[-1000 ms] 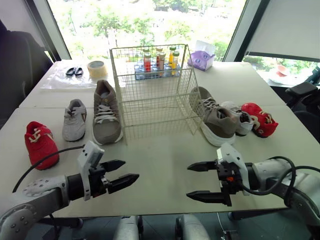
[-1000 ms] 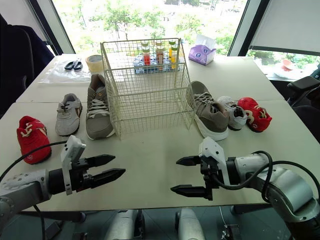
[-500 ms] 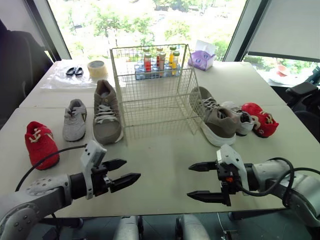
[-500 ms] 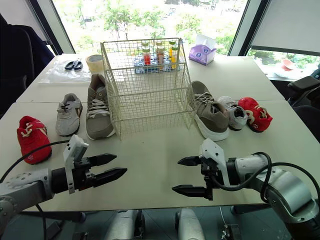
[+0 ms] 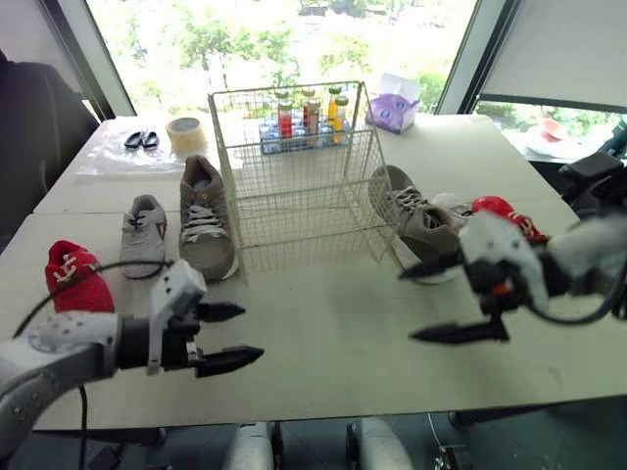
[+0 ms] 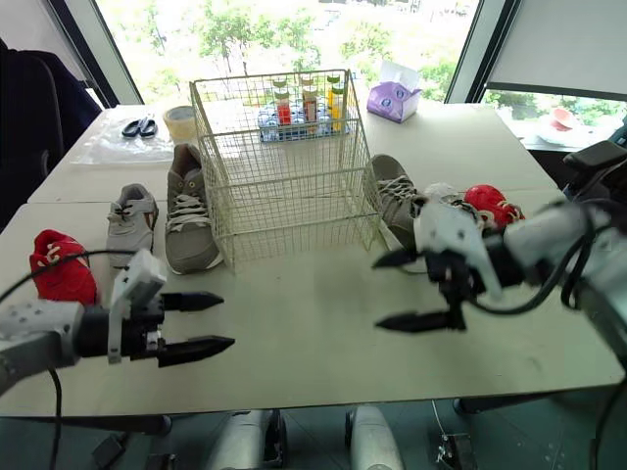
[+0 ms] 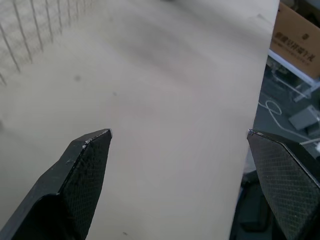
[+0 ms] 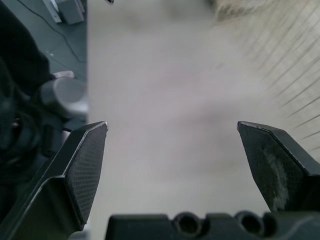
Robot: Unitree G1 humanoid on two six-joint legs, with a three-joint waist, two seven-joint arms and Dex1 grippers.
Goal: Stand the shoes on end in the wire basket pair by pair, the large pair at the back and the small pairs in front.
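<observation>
Your basket (image 5: 304, 211) stands empty mid-table. The big left shoe (image 5: 204, 220) lies flat just beside its left wall, the big right shoe (image 5: 416, 220) beside its right; a small grey shoe (image 5: 144, 233) and a red shoe (image 5: 76, 279) lie further left. Your right gripper (image 5: 407, 306) hovers just before the big right shoe, fingers wide. Your left gripper (image 5: 250, 331) hangs over bare table, fingers also wide. You're likely starting the large pair: close on that shoe, then tip it on end at the back.

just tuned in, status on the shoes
Left gripper open, right gripper open, both empty. Wire basket empty; shoes on table either side. Nothing blocking.
</observation>
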